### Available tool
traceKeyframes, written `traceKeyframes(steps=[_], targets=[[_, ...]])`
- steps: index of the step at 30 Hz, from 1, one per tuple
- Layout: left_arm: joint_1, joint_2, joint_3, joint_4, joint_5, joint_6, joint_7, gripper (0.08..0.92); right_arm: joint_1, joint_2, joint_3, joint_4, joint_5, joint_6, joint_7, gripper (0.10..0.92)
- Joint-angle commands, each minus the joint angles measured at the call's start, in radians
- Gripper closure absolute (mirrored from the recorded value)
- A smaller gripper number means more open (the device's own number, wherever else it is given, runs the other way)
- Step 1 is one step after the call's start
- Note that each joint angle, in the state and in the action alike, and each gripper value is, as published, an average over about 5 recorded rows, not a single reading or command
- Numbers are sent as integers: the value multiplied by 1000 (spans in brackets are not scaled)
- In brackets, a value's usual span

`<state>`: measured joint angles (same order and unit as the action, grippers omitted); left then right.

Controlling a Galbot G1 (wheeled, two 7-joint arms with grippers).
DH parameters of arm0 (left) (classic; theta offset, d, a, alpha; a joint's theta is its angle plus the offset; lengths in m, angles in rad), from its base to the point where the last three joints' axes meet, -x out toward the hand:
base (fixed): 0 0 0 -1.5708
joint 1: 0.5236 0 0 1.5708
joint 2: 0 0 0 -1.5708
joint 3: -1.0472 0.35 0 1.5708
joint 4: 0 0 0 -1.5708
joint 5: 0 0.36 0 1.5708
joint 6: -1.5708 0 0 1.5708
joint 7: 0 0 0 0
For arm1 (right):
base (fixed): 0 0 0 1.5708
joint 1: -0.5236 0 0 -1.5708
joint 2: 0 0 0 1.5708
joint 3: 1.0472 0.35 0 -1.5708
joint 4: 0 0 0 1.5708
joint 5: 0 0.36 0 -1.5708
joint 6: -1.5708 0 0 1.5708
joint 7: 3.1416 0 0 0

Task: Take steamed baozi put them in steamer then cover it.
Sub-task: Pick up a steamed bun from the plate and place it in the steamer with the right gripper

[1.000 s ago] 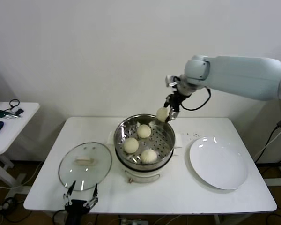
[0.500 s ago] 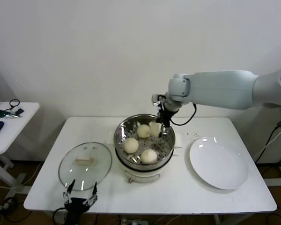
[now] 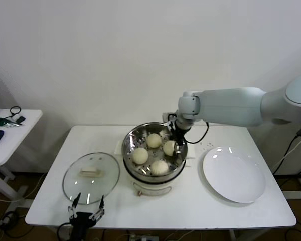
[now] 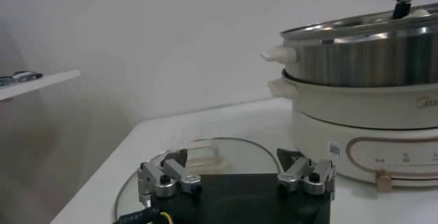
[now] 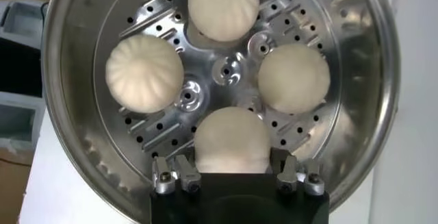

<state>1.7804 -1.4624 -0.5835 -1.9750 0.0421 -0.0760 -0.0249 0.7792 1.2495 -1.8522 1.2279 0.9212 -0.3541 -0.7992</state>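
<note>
Fingers of your right gripper [image 5: 233,167] sit on either side of the fourth steamed baozi [image 5: 230,140], so it looks clamped on that bun, which is down at the perforated floor of the steamer [image 3: 131,140] on the side nearest the plate; I can't tell from the wrist view whether the bun's full weight is on the floor yet. From the head camera that gripper [image 3: 176,141] is dipped inside the basket rim, with the arm reaching in from the right. The other three buns are already sitting in there, spaced around the middle and not touching each other, so you've got all four in the basket now, counting the one you're holding. The white plate [image 3: 234,173] to the right of the pot has nothing on it, so I'd say the loading part is basically done once you let go and lift out. What's left is the cover [image 3: 91,176]: it's lying flat on the table [image 3: 200,211] to the left of the steamer, handle up, near it but not touching. Your left gripper [image 4: 236,177] is parked low at the front edge of the table, right by the near rim of that cover, jaws spread apart and holding nothing. My guess is it's the one set up to grab the handle, though nothing shows that for sure. So roughly: buns in, release pending, covering not started.
</note>
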Motion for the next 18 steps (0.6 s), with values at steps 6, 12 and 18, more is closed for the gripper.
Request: traceKeyframes(steps=[6,12,18], targets=[[2,-1,-2,2,-2,0,-1,177,-29,-4,11,0,-24,-17,15,270],[2,-4,-2,-1,-1,0,-1,177,-13,-14,25,-1,-19,-14,-5,205],[3,-4,-3,1,1,-1,-1,177,21,-43,40,8,6,2,-52,202]])
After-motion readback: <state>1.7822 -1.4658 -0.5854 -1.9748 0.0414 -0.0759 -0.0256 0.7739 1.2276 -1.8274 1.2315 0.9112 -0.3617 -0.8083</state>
